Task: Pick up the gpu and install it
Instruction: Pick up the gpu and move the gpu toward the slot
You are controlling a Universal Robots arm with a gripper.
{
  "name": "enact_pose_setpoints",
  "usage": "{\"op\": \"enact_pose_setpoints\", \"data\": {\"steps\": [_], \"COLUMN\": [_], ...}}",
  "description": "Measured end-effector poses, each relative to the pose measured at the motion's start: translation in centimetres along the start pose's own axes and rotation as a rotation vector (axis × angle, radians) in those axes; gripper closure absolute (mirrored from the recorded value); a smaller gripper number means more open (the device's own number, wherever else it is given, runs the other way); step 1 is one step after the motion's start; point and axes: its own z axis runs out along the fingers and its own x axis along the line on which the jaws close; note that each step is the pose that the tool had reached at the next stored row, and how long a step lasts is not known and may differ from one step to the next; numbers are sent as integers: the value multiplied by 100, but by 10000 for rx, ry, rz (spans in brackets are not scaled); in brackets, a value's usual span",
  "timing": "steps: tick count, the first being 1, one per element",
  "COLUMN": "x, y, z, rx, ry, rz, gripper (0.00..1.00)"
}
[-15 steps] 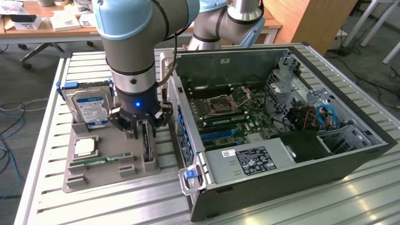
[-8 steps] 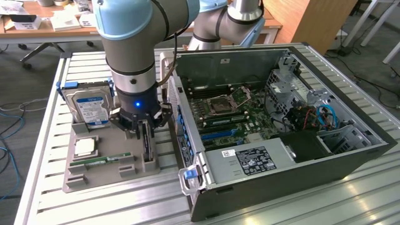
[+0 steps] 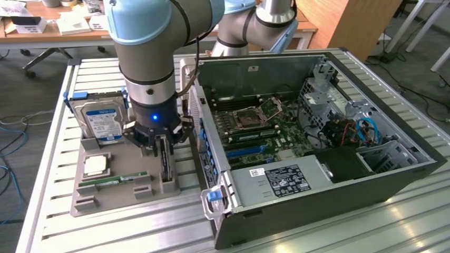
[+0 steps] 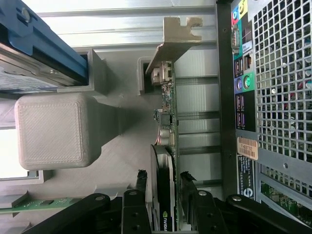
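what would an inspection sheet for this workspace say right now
surface: slatted metal table, carrying a grey tray and an open pc case
job's things: gpu standing on edge in a tray slot, beside the case
clutter: hard drive upright, cpu and ram stick, all in the tray
grippers: pincer closed on the gpu's two faces, card not lifted out
cables: blue cables on the floor at the exterior view's left; blue cable inside the case
surroundings: desk with papers behind, wooden cabinet
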Motion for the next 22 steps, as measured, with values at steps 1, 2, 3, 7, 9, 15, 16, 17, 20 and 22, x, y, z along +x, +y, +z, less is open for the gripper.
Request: {"op": "enact_pose_setpoints", "data": {"steps": [1, 2, 3, 7, 9, 15, 16, 17, 20, 22], "x": [0, 0, 0, -1, -2, -4, -31, -31, -31, -31], "y": [-1, -1, -2, -1, -2, -1, 0, 0, 0, 0], "z": [1, 1, 0, 2, 2, 3, 14, 14, 14, 14], "rx": [-1, -1, 0, 0, 1, 2, 15, 15, 15, 15], "ry": [-1, -1, 0, 12, 17, 32, 202, 202, 202, 202], "rz": [1, 1, 0, 0, 0, 1, 10, 9, 9, 9], "gripper": [60, 60, 60, 60, 60, 60, 60, 60, 60, 60]}}
